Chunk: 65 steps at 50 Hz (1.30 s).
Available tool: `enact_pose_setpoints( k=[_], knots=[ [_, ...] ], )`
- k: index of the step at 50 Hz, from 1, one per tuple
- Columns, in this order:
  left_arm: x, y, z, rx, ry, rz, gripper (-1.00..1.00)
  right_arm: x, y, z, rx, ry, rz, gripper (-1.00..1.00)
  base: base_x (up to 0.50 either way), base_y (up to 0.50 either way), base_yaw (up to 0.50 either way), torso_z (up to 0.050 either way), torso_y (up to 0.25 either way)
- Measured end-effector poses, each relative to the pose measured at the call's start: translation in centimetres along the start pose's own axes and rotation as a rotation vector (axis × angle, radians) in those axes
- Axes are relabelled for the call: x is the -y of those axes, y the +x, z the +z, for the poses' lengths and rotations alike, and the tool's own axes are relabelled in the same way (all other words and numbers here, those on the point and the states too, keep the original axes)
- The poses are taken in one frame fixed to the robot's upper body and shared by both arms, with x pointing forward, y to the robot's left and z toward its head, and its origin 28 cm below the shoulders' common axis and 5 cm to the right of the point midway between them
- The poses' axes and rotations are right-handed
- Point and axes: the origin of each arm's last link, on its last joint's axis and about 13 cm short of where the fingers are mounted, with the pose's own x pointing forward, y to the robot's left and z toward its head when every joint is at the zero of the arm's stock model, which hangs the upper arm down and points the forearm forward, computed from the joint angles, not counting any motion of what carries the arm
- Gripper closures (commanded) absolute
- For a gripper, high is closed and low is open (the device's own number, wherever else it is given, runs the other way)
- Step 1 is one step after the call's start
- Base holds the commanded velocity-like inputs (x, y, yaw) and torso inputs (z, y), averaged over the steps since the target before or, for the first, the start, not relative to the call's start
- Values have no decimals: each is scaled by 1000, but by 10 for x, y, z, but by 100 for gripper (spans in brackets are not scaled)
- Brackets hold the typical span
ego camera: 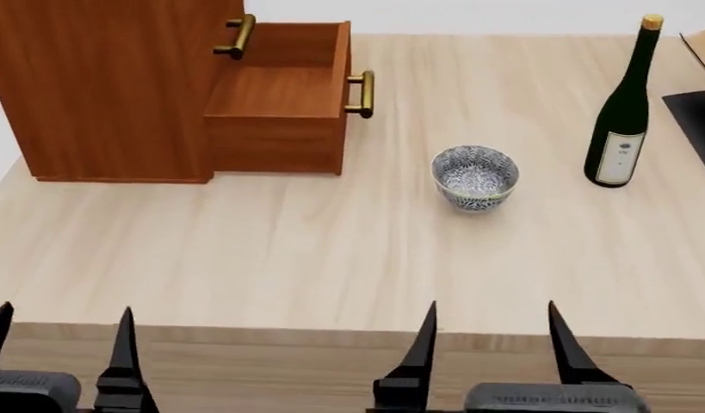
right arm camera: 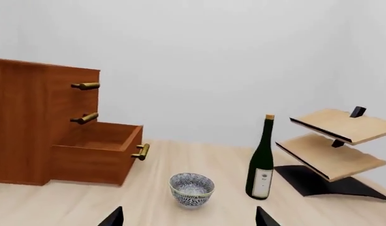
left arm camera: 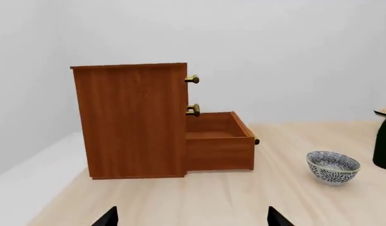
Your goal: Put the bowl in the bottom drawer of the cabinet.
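The blue-and-white bowl (ego camera: 475, 176) (left arm camera: 332, 166) (right arm camera: 191, 189) stands upright on the pale wooden table, right of the cabinet (ego camera: 111, 86) (left arm camera: 133, 117) (right arm camera: 29, 122). The bottom drawer (ego camera: 281, 99) (left arm camera: 219, 141) (right arm camera: 98, 153) is pulled out and looks empty. My left gripper (ego camera: 59, 340) (left arm camera: 191, 217) hangs open at the table's near edge, far left. Also at the near edge, my right gripper (ego camera: 490, 335) (right arm camera: 188, 217) stands open, straight in front of the bowl and well short of it. Neither holds anything.
A dark green wine bottle (ego camera: 623, 112) (right arm camera: 262, 162) stands right of the bowl. A pale wooden rack on a black base (right arm camera: 334, 150) (ego camera: 699, 95) sits at the far right. The two upper drawers (left arm camera: 191, 94) are closed.
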Motion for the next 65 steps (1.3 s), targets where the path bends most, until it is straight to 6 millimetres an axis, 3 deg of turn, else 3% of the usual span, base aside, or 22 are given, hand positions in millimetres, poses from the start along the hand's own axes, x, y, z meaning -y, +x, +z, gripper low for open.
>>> enact_pose_setpoints(
  k=[29,38,65],
  knots=[
    [-2,0,12,34,3,11,-100,0,5,2,9,-15,10,-100,500,100,0,50,59],
    [-3,-2,12,33,6,28,-100,0,5,1,6,-13,0,-100,306,159,0,1,0],
    [-10,-47,14,11,28,32,-100,-2,7,-3,-17,-20,-2,-100,6,0,0,0,0]
  ],
)
